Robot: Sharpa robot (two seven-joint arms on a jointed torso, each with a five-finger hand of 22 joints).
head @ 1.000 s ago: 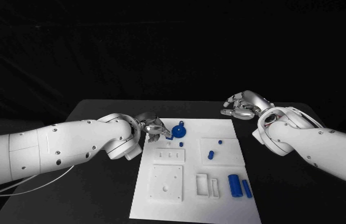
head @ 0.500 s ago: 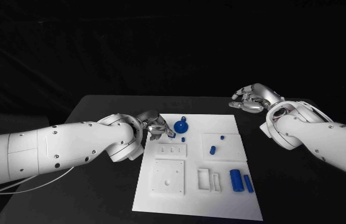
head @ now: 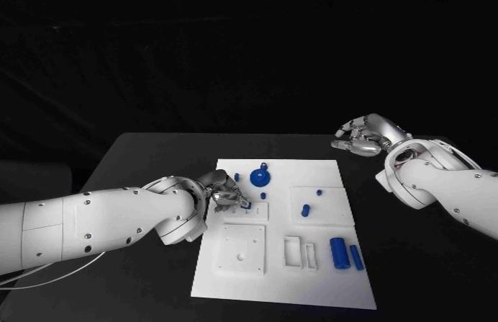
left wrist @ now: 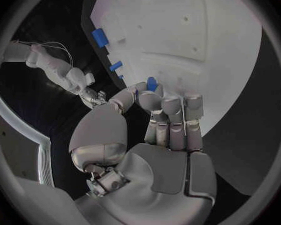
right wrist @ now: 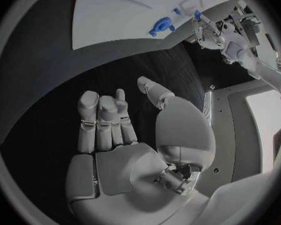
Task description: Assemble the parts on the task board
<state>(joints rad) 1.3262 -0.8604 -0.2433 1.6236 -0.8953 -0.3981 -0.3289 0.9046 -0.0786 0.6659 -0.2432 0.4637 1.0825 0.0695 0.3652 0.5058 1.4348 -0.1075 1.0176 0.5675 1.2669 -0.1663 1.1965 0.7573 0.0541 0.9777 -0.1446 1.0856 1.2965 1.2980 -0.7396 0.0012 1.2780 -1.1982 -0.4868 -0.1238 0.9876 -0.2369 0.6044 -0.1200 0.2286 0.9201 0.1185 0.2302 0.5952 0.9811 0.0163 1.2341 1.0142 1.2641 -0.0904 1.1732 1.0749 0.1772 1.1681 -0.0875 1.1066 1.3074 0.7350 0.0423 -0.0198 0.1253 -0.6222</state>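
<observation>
Fingers of the left hand [head: 224, 192] pinch a small blue part [left wrist: 152, 83] over the task board [head: 332, 286]; right hand [head: 362, 137] curled, holding nothing.

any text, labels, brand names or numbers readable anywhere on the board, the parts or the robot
None: no view shows a readable word, number or sign.
The task board is plain white, with no print on it.
The blue parts, such as the round one, carry no markings that can be made out.
The left hand, pinching a small blue part, and the right hand show bare metal, no lettering.
</observation>
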